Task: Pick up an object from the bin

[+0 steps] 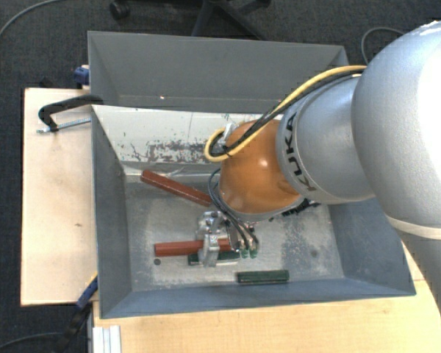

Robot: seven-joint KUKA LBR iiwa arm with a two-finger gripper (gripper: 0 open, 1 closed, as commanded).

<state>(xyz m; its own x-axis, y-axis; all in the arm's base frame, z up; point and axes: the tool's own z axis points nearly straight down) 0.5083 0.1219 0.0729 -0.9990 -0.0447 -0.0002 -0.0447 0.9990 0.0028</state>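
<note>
Whether the jaws of the metal two-finger gripper are apart, together or clamped on something cannot be told. The gripper is low over the floor at the right end of a short red-brown rod, which lies flat near the front middle of the grey metal bin. Just beside it, toward the front wall, lies a flat dark green bar. A longer red-brown stick lies slanted farther back.
</note>
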